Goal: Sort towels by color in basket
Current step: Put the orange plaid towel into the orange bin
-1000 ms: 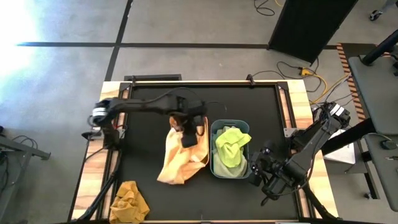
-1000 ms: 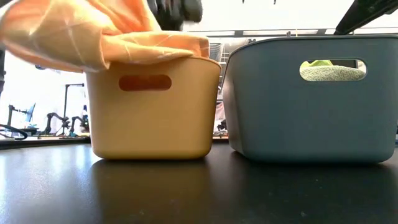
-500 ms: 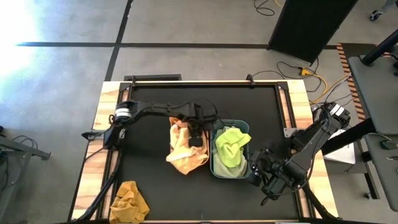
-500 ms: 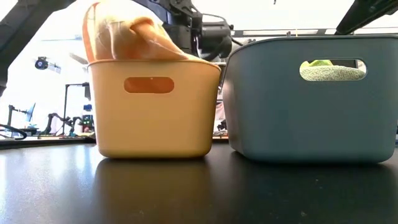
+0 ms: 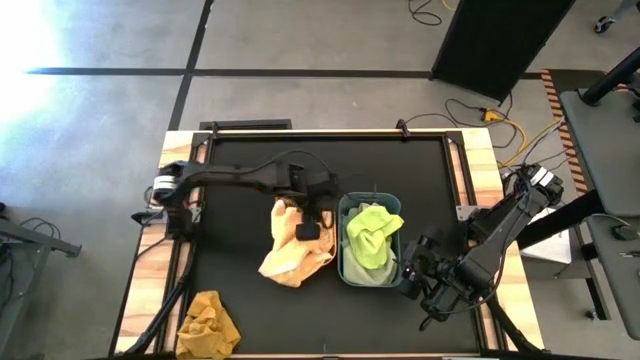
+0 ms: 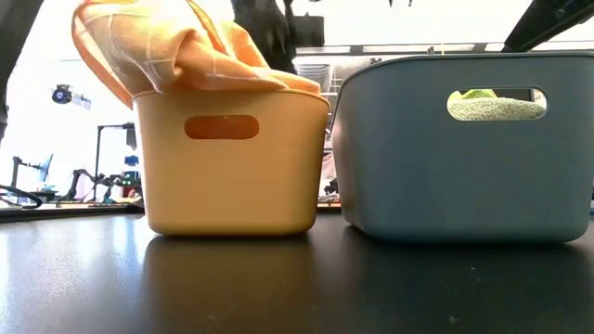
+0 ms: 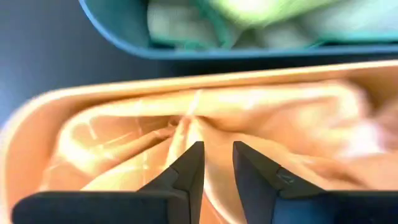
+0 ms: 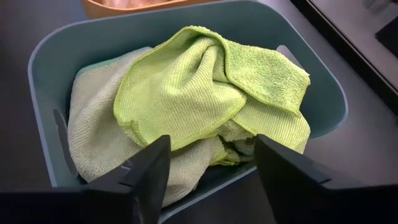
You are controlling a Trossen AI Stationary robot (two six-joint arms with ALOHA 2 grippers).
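The left hand hangs over the orange tub, its fingers a narrow gap apart just above the orange towel, which they do not seem to pinch, though the close view is blurred. That towel is heaped in the tub and spills over its rim, so it looks to have been let go there to join its own colour. The lime green towel lies on a pale green towel in the blue-grey tub just beside, the greens kept together. The right hand waits near that tub with its fingers spread and empty. A mustard towel lies crumpled at the desk corner, well apart, not yet sorted.
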